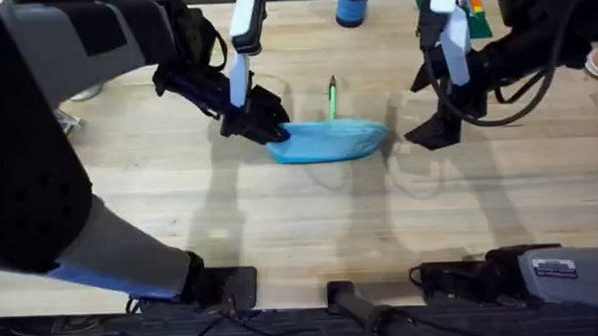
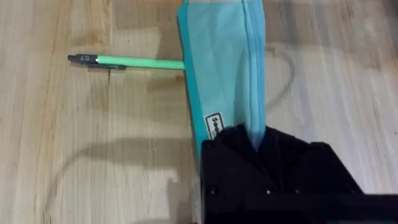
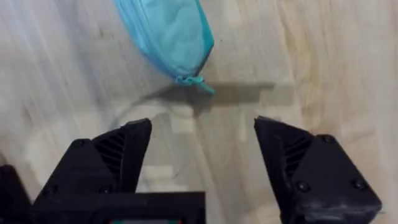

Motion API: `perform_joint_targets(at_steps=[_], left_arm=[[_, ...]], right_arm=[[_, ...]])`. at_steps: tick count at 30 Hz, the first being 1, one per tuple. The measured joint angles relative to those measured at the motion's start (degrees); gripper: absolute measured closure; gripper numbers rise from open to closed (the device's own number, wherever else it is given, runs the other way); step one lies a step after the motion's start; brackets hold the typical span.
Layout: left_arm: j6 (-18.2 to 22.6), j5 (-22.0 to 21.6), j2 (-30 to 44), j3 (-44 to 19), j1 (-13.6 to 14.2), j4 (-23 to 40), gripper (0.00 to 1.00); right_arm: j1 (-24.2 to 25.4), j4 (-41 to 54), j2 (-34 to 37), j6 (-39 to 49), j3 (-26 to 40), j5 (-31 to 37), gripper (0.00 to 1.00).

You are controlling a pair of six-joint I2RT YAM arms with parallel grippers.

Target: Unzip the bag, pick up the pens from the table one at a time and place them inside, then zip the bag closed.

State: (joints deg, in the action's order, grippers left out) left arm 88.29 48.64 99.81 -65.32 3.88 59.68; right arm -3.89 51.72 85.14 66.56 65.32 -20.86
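The light blue bag (image 1: pixel 328 140) lies lengthwise across the middle of the table (image 1: pixel 311 227), and its zipper looks closed. My left gripper (image 1: pixel 275 130) is shut on the bag's left end; in the left wrist view the fabric of the bag (image 2: pixel 227 68) runs in between the black fingers (image 2: pixel 298 155). One green pen (image 1: pixel 332 99) with a dark tip lies just behind the bag, touching its far edge (image 2: pixel 134 61). My right gripper (image 1: pixel 430 135) hovers open just off the bag's right end, with the zipper pull (image 3: pixel 202 84) ahead of its spread fingers (image 3: pixel 118 149).
A blue round object (image 1: pixel 351 7) stands at the table's far edge, and small coloured items (image 1: pixel 476 10) lie at the back right. Bare wood stretches in front of the bag toward the arm bases.
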Motion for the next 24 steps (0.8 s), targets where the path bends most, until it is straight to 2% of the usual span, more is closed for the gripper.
perform_joint_targets(at_steps=[5, 13, 24], left_arm=[[0.0, 0.0, 0.0, 0.0, 0.0, 0.0, 0.958], [0.0, 0.0, 0.0, 0.0, 0.0, -0.1, 0.958], [0.0, 0.0, 0.0, 0.0, 0.0, -0.3, 0.958]], right_arm=[[-0.7, -0.3, 0.0, 3.8, 0.0, -1.3, 0.005], [-0.7, 0.0, 1.1, 14.0, 0.0, -8.3, 0.004], [-0.7, 0.4, 5.5, 16.4, 0.0, -10.1, 0.005]])
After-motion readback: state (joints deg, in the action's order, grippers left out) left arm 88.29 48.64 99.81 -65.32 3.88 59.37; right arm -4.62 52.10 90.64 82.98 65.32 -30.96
